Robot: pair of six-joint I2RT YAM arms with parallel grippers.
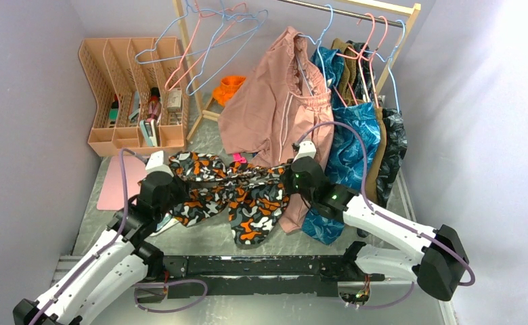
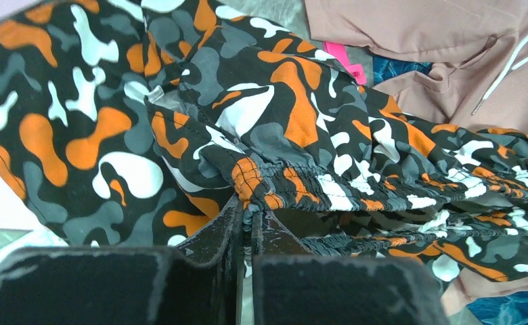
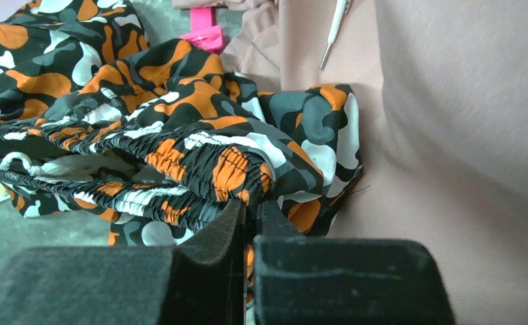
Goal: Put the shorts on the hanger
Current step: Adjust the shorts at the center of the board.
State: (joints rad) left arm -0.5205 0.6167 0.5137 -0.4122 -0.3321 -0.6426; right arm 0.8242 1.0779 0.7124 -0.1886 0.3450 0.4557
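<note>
The left end effector (image 2: 246, 211) is pinched fully shut on the gathered elastic waistband of the shorts (image 2: 281, 122), with the fabric bunched directly ahead of its fingertips. The right end effector (image 3: 250, 206) is likewise closed tight on the waistband (at the opposite end, seen from above). The shorts span the gap between the two end effectors. Their legs spill from that line toward the arm bases and lie crumpled on the desk (image 1: 207, 237). Just beyond and to the right of the right end effector hangs a dusty-pink garment (image 3: 451, 135), its cloth touching the shorts. A bright pink tag (image 3: 204, 34) shows farther ahead of that end effector.
</note>
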